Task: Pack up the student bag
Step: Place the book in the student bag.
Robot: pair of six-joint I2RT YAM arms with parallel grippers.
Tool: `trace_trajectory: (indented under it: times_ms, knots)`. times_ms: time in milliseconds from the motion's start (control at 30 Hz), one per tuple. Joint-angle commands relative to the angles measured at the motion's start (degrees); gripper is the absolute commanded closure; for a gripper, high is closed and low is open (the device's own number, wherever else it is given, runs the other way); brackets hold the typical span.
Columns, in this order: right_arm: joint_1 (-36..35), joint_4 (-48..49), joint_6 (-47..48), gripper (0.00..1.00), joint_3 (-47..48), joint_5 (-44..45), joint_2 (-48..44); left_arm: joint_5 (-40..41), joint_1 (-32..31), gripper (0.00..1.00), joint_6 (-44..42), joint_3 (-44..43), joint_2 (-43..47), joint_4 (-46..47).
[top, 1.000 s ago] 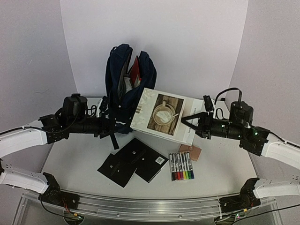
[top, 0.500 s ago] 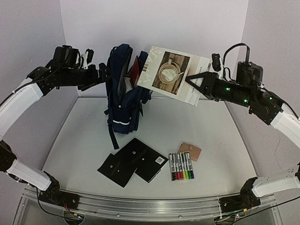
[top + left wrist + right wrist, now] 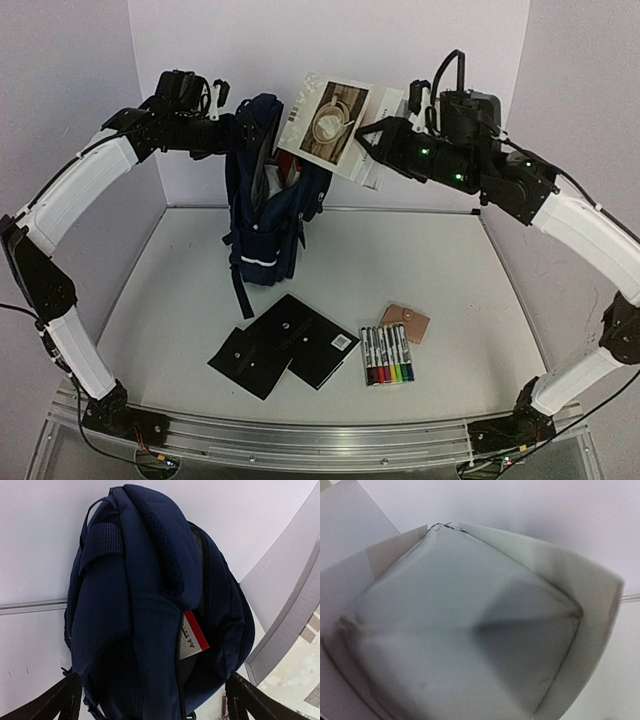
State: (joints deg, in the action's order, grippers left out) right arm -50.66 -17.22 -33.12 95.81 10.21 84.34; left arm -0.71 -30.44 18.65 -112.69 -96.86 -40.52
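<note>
The navy-blue student bag (image 3: 262, 215) stands upright at the back of the table with its top zip open. It fills the left wrist view (image 3: 140, 610), where a red-edged A4 pad (image 3: 194, 636) pokes out of the opening. My left gripper (image 3: 236, 130) is open at the top left of the bag, its dark fingers (image 3: 57, 705) spread either side of the bag's top. My right gripper (image 3: 372, 140) is shut on a white book with a coffee picture (image 3: 335, 115). It holds the book tilted in the air just above and right of the bag's opening. The book's pale underside (image 3: 470, 630) fills the right wrist view.
On the table in front lie black folders (image 3: 285, 345), a pack of coloured markers (image 3: 387, 355) and a small tan card holder (image 3: 405, 322). White walls stand close behind and on both sides.
Both arms have risen. My right gripper has carried the book up and left to above the bag. My left gripper has moved from the bag's lower side to its top.
</note>
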Motion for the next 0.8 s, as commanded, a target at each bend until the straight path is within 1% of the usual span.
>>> trace_trajectory:
  times_ms: [0,67,133,167,200,267,367,467,500,600,700,767]
  knots:
    - [-2.9,-0.2,-0.5,0.74,8.5,13.1,6.3,5.5,0.0,0.02,-5.2,-5.2,-2.0,0.3]
    - [-4.0,-0.5,-1.3,0.74,11.3,15.9,9.4,7.1,0.0,0.07,-6.3,-5.6,-2.8,0.7]
    - [-5.0,-0.8,-2.2,0.74,14.3,19.0,12.6,8.3,0.0,0.14,-7.3,-5.9,-3.6,0.9]
    - [-5.3,-1.1,-2.7,0.74,15.5,20.3,14.0,8.7,0.0,0.2,-7.7,-5.9,-3.7,1.3]
    - [-5.7,-1.7,-3.2,0.74,16.9,21.9,15.5,8.9,0.0,0.24,-8.1,-5.8,-3.8,1.8]
    - [-6.4,-3.3,-4.2,0.74,19.5,24.8,18.4,9.0,0.0,0.35,-8.8,-4.9,-3.5,3.1]
    - [-7.2,-4.0,-5.1,0.74,22.2,25.0,21.5,8.9,0.0,0.47,-9.9,-3.8,-3.2,4.6]
    - [-8.3,-4.3,-5.4,0.74,24.8,23.7,24.2,9.4,0.1,0.62,-10.7,-2.9,-2.9,5.2]
    - [-8.8,-4.6,-5.7,0.74,25.6,23.3,25.2,9.6,0.2,0.69,-10.9,-2.3,-2.6,5.6]
    - [-10.0,-6.2,-6.1,0.74,28.5,23.2,28.4,10.3,0.1,0.82,-11.2,0.0,-1.1,7.6]
    - [-11.1,-8.1,-6.3,0.74,31.3,24.5,31.2,10.6,0.1,0.94,-11.4,2.2,0.5,9.4]
    - [-11.5,-9.9,-6.4,0.74,33.0,25.7,33.1,10.8,0.1,0.99,-11.4,3.6,1.6,10.2]
